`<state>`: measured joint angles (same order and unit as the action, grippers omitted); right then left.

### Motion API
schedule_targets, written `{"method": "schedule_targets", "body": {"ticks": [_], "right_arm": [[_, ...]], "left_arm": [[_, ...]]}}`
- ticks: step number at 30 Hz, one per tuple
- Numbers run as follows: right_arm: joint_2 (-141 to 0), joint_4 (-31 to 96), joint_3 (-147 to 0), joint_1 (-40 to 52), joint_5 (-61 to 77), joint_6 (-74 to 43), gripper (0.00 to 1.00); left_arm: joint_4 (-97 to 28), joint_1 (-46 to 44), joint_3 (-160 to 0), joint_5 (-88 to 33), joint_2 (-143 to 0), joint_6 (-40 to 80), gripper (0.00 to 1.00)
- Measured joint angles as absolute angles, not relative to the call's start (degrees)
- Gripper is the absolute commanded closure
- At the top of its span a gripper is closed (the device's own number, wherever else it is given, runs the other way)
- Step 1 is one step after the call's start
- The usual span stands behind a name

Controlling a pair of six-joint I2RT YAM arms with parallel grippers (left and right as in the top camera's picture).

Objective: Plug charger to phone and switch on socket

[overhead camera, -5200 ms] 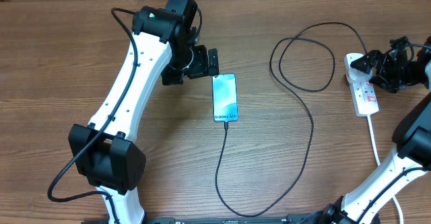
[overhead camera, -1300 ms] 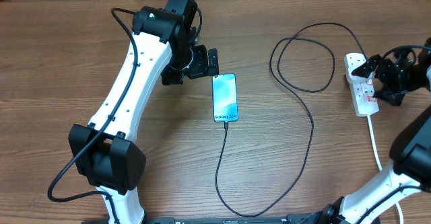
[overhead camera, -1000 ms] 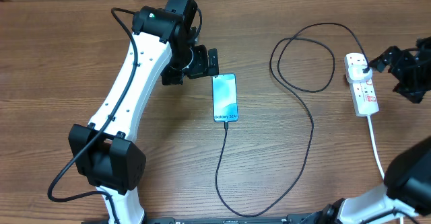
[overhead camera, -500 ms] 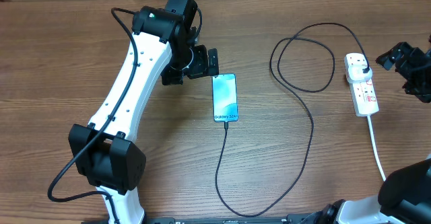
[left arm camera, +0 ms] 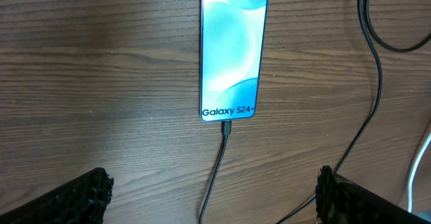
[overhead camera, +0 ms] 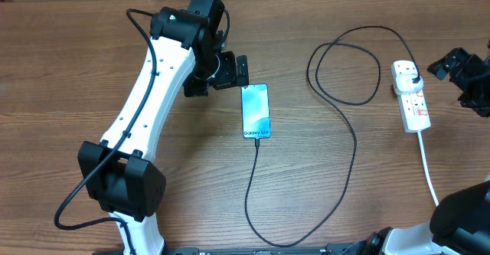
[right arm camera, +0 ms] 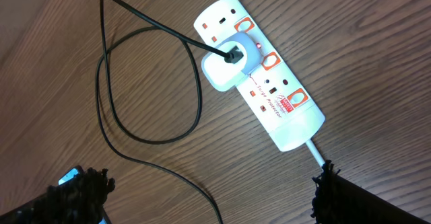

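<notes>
The phone point(overhead camera: 256, 111) lies flat mid-table with its teal screen lit point(left arm camera: 232, 49). The charger's thin black cable point(overhead camera: 354, 144) is plugged into the phone's near end point(left arm camera: 227, 126), curves round the table and loops up to a white adapter point(right arm camera: 225, 67) seated in the socket point(overhead camera: 411, 98). The socket is a white strip with red-marked switches point(right arm camera: 259, 69). My left gripper point(overhead camera: 243, 70) hovers open just beyond the phone's far end, with nothing between its fingers point(left arm camera: 74, 197). My right gripper point(overhead camera: 453, 77) is open, up and to the right of the socket, clear of it; the fingers point(right arm camera: 363, 200) are empty.
The socket's white cord point(overhead camera: 429, 171) runs toward the table's near edge on the right. The cable's big loop point(overhead camera: 344, 63) lies left of the socket. Bare wooden tabletop point(overhead camera: 61, 71) surrounds everything.
The right gripper pulled back from over the socket to the right edge of view and has held still for the last half second. The left arm, phone and cable have not moved.
</notes>
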<state>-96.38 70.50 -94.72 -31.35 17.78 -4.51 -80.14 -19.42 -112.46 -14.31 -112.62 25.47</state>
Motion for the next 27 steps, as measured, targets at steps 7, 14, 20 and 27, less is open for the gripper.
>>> {"method": "schedule_targets", "body": {"ticks": [7,14,20,27], "right_arm": [[-96.4,70.5,-94.7,-31.4,17.8,-4.5,0.00],[-96.4,70.5,-94.7,-31.4,17.8,-4.5,0.00],[-96.4,70.5,-94.7,-31.4,17.8,-4.5,0.00],[-96.4,70.5,-94.7,-31.4,17.8,-4.5,0.00]], "left_arm": [[-80.1,-19.4,-112.5,-14.3,-112.6,25.5,0.00],[-80.1,-19.5,-112.5,-13.8,-112.6,25.5,0.00],[-76.6,-20.0,-112.5,-11.7,-112.6,25.5,0.00],[-74.9,-25.1,-112.4,-1.1,-111.9,24.8,0.00]]}}
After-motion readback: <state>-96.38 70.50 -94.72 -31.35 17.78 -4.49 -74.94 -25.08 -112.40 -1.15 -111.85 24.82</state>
